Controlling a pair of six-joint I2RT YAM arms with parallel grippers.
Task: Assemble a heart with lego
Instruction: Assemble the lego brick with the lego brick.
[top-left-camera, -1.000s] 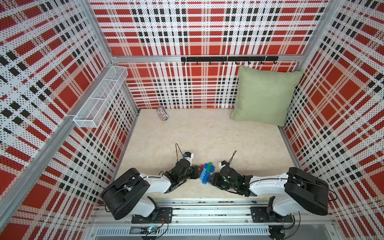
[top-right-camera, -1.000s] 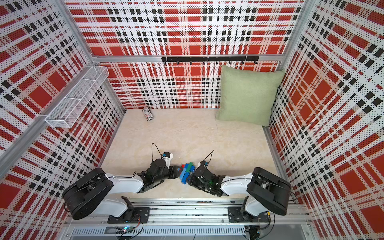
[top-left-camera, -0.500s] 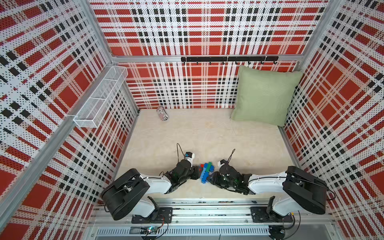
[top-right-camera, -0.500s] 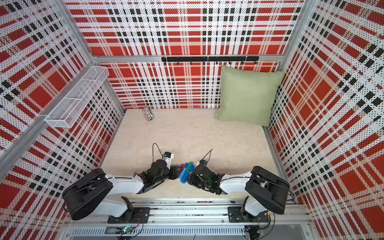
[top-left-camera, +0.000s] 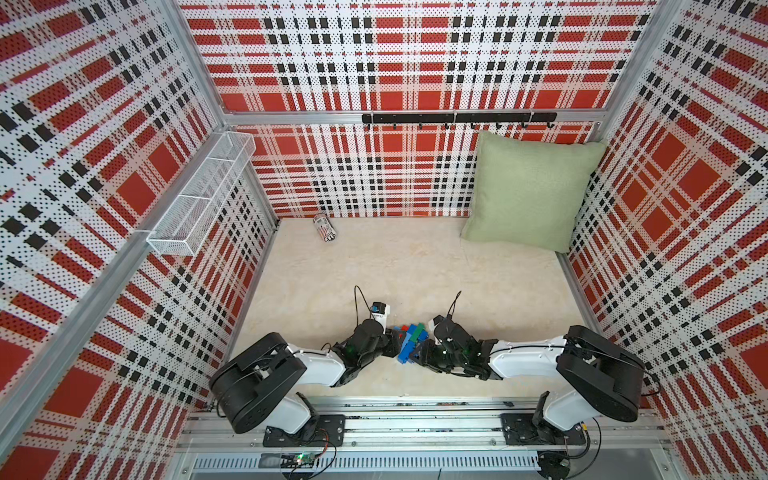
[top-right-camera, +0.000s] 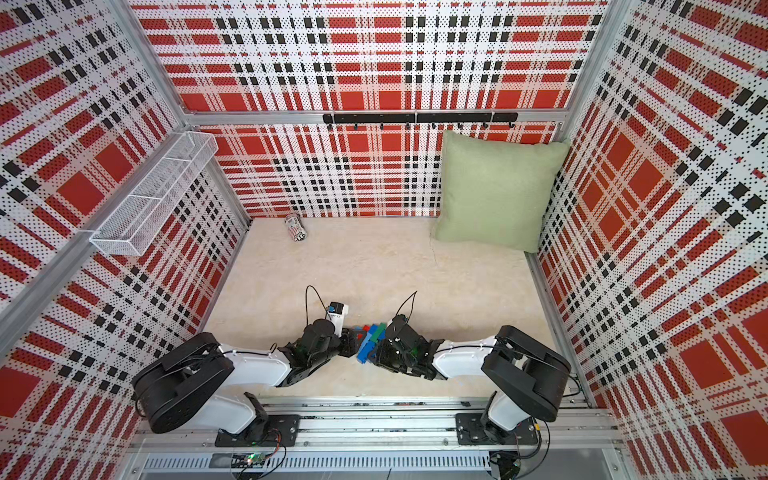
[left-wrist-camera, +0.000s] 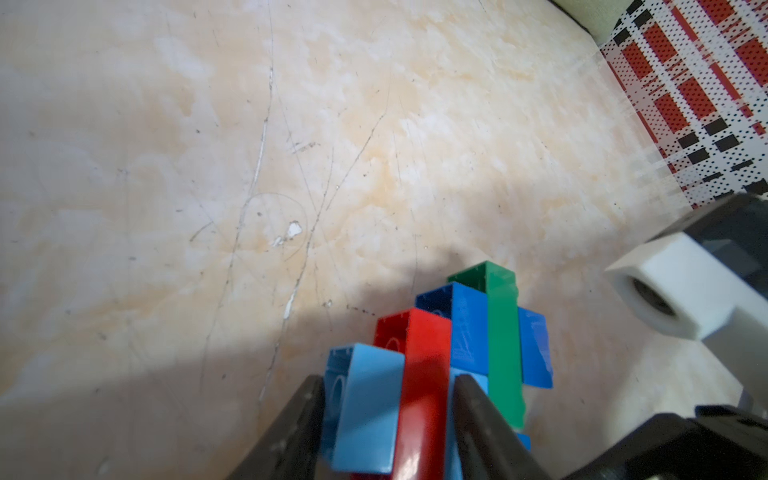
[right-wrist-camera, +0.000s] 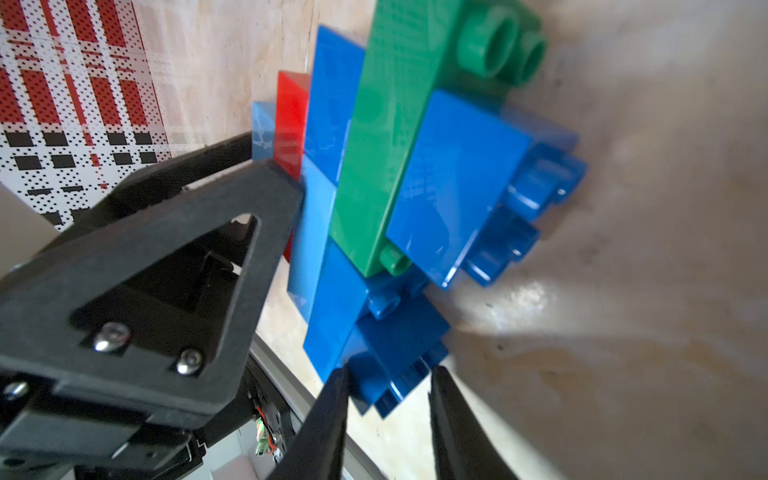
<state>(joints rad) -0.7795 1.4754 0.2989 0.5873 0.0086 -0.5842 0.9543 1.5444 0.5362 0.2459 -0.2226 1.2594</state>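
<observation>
The heart (top-left-camera: 409, 343) (top-right-camera: 371, 343) is a joined lego cluster of blue bricks with one red and one green strip, held on edge low over the front of the table. My left gripper (top-left-camera: 394, 345) (left-wrist-camera: 388, 386) is half open around its light blue and red bricks (left-wrist-camera: 424, 374). My right gripper (top-left-camera: 417, 353) (right-wrist-camera: 390, 376) faces it from the opposite side. Its jaws pinch a small dark blue brick (right-wrist-camera: 395, 353) at the cluster's end, studs pointing away from the left gripper. The green strip (right-wrist-camera: 399, 137) runs across the blue bricks.
A striped can (top-left-camera: 324, 227) (top-right-camera: 295, 227) lies at the back left by the wall. A green pillow (top-left-camera: 528, 189) leans in the back right corner. A white wire basket (top-left-camera: 199, 199) hangs on the left wall, and a black hook rail (top-left-camera: 457, 118) runs along the back wall.
My right gripper has edged in toward the cluster and its jaws have narrowed onto the small blue brick. The left gripper and the heart have barely moved.
</observation>
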